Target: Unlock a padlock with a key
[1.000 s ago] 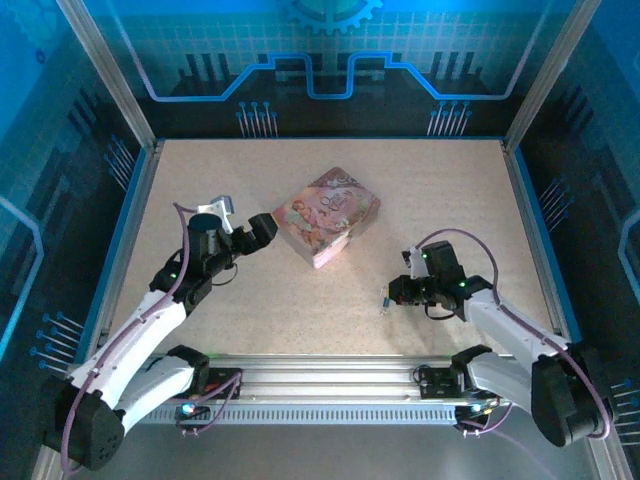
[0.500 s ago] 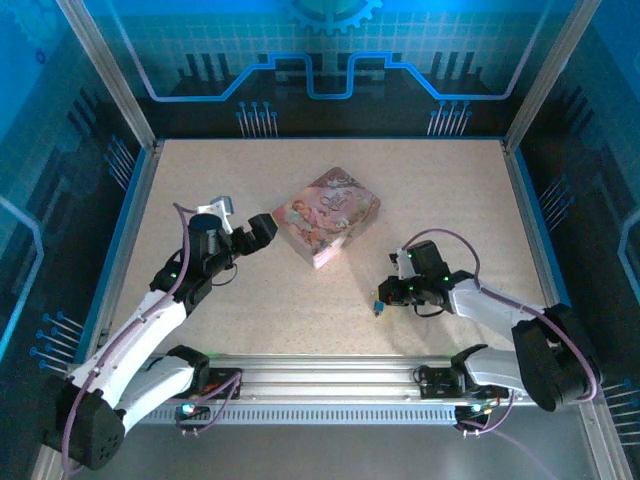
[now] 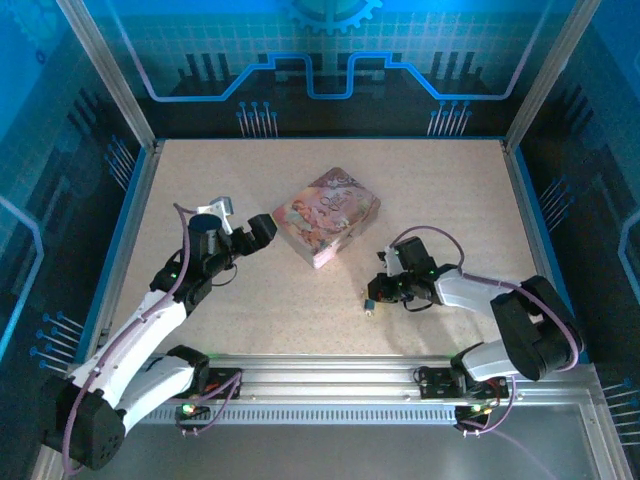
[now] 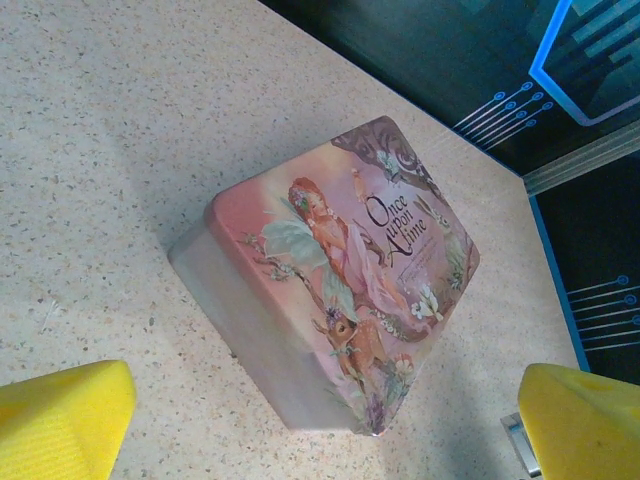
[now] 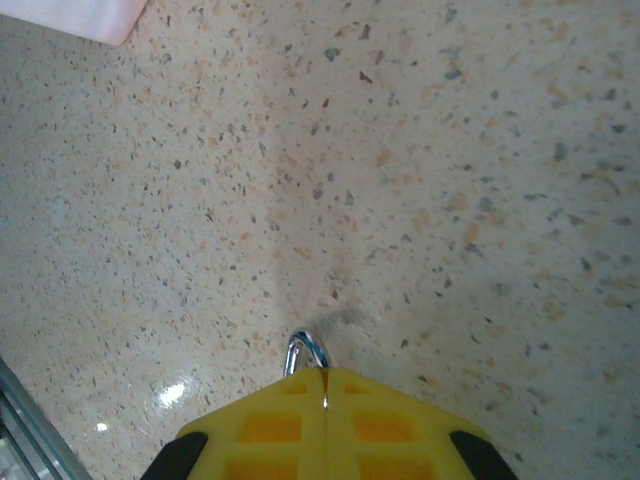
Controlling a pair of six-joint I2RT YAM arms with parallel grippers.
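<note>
Near the worktop's [image 3: 250,310] front edge, right of middle, our right pincer [image 3: 378,294] is clamped shut, and a small metal loop pokes from its tips. We take the loop for the padlock's [image 5: 305,350] shackle. So slim a hold may let the padlock swivel or drop. Farther back, our left pincer [image 3: 265,228] gapes well above the worktop, short of the tin [image 3: 327,215] and holding still.

Lab robot cell — circuit-print walls [image 3: 330,50], aluminium frame [image 3: 108,70]

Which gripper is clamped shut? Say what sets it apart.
The right gripper: its yellow fingers meet, pinching the padlock by its silver shackle. The left gripper stands wide open, facing the pink tin.
</note>
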